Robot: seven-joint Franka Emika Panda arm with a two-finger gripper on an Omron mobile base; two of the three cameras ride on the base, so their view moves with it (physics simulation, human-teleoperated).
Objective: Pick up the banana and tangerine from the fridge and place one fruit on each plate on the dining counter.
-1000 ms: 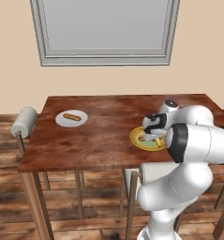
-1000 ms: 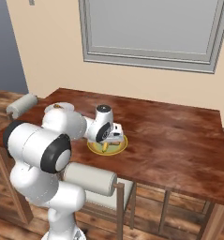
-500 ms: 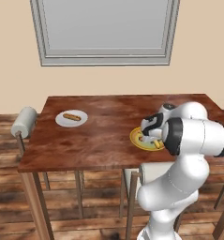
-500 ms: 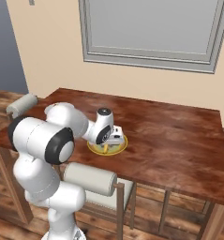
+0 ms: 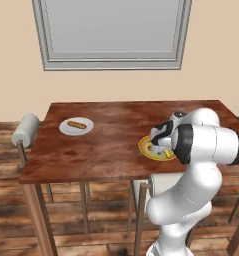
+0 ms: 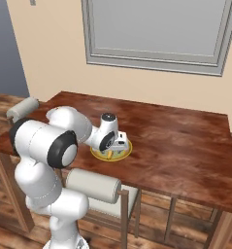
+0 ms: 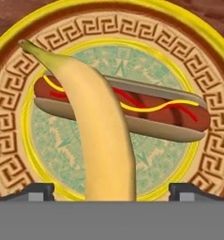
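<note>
- Placing the banana (image 7: 101,136) on the yellow plate (image 7: 10,122) is the step in hand, and judged all but done.
- Lies across a hot dog (image 7: 132,110) already on that plate, stem end up and to the left in the hand view, body running down between the two finger tips (image 7: 38,192).
- Gripper (image 7: 111,194) standing wide: tips well apart on either side of the banana, with clear gaps, so released rather than clamped.
- Seen from the base views, hangs low over the yellow plate (image 5: 147,150) near the front edge of the dining counter (image 5: 111,130), close above the fruit.
- Further along the counter, toward its left end in the left base view, sits the white plate (image 5: 66,130) with a second hot dog (image 5: 76,125) on it, well apart from the yellow one.
- Cannot place the tangerine or the fridge from these views; judged as the half of the task left to do.
- Next move calls for a straight lift away from the plate, keeping the tips spread so neither one drags the banana off the hot dog, where it may rest unsteadily.
- After that, calls for a drive back to the fridge to fetch the tangerine for the white plate.
</note>
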